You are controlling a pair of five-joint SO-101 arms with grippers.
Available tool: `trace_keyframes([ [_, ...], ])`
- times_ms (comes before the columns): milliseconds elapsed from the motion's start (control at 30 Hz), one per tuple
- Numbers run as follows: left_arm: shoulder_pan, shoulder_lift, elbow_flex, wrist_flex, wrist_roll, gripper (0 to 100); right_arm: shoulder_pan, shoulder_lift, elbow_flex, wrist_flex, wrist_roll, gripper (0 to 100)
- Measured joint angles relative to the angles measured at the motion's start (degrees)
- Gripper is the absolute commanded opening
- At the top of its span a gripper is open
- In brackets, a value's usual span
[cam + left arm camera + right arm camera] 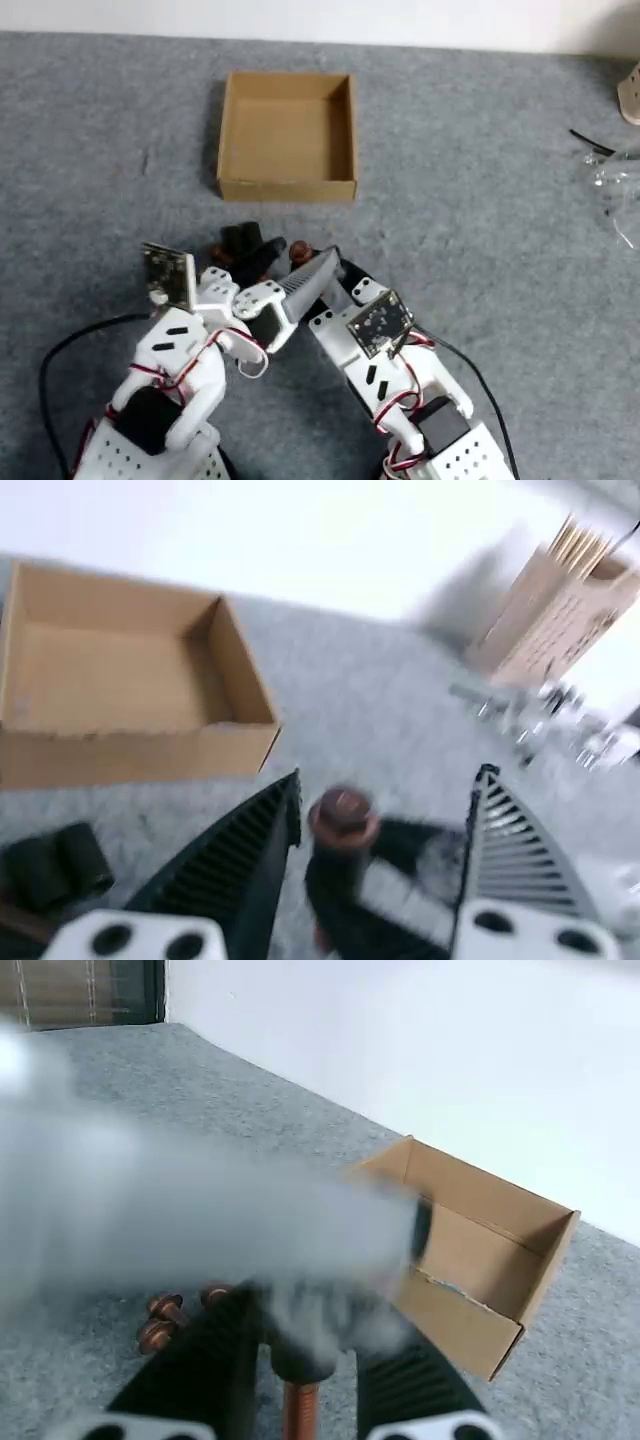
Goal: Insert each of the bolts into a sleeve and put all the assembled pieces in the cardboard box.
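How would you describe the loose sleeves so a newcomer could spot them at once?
Find the open cardboard box on the grey carpet. In the high view, just below its lower wall, lie the sleeves. They are short black tubes, unlike the copper-headed bolts nearby.

You've got 1 open brown cardboard box (288,188). Black cylindrical sleeves (55,865): 2 lying loose side by side, poss. a 3rd betw. the arms, too blurred to be sure. Copper-coloured bolts (165,1308): 3 heads down on the grey carpet (480,250), plus 1 threaded shank (298,1405) up off it, so approx. 4 in all. White robot arms: 2, i.e. left arm (180,365) & right arm (400,385).
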Motion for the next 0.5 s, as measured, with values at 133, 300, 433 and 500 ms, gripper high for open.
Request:
trace_keyframes([
  [133,-1.93,0.0,-2.37,0.0,0.53,26,0.0,0.0,0.0,0.0,0.0,0.5],
  [300,-9.49,0.0,-2.64,0.0,0.53,22,0.0,0.0,0.0,0.0,0.0,0.5],
  [433,-18.29,0.0,-2.46,0.0,0.53,3,0.0,0.0,0.0,0.0,0.0,0.5],
  [500,-22.07,-0.53,-1.05,0.0,0.53,2,0.0,0.0,0.0,0.0,0.0,0.5],
])
